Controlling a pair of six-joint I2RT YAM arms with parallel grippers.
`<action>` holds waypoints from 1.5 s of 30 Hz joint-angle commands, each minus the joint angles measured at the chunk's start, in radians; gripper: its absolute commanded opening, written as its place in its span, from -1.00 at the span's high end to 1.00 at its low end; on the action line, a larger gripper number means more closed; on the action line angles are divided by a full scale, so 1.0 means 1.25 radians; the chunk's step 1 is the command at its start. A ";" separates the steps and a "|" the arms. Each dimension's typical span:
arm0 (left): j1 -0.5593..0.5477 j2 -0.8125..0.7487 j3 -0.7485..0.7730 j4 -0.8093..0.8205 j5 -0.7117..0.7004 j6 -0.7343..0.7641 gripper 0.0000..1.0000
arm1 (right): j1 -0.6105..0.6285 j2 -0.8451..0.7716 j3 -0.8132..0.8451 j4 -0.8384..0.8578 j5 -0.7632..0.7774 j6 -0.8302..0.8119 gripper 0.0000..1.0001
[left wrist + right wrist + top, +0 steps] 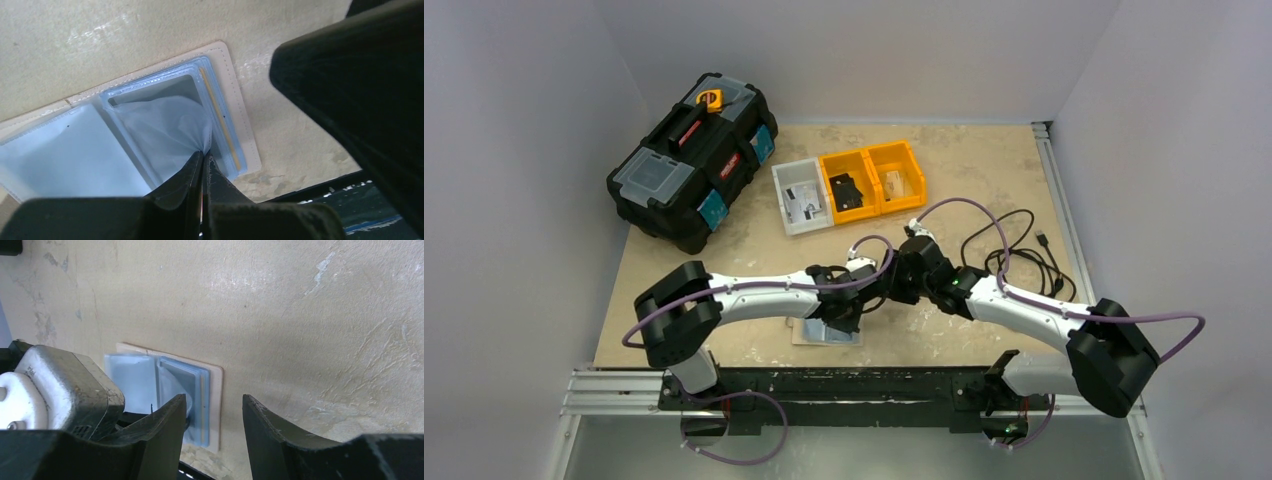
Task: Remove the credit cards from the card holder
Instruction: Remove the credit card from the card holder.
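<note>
Top view: card holder (828, 336) by the near edge of the table (754, 347) sits mostly under the left gripper (848, 318) — only its near part, with blue pockets, shows. Left wrist view: holder's left end cut by the frame edge, its near side behind the fingers (180, 185); whether the pinched clear sleeve (165, 125) holds a card, cannot tell. Right wrist view: near left part hidden behind the left gripper's housing. Contents of the yellow bins (871, 178) and grey bin (801, 196) — too small to identify.
</note>
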 commanded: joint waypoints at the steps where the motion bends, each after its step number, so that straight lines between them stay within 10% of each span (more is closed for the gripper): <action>1: 0.012 -0.055 -0.021 0.079 0.034 -0.025 1.00 | -0.003 0.002 0.003 0.003 0.003 -0.029 0.10; 23: 0.137 -0.366 -0.315 0.257 0.118 -0.118 0.94 | 0.172 0.226 0.159 0.070 -0.022 -0.008 0.20; 34: 0.141 -0.499 -0.287 -0.014 -0.051 -0.157 0.47 | 0.207 0.338 0.292 0.074 -0.063 -0.028 0.23; 45: 0.142 -0.697 -0.248 -0.238 -0.177 -0.215 0.45 | 0.284 0.457 0.359 0.106 -0.106 0.000 0.25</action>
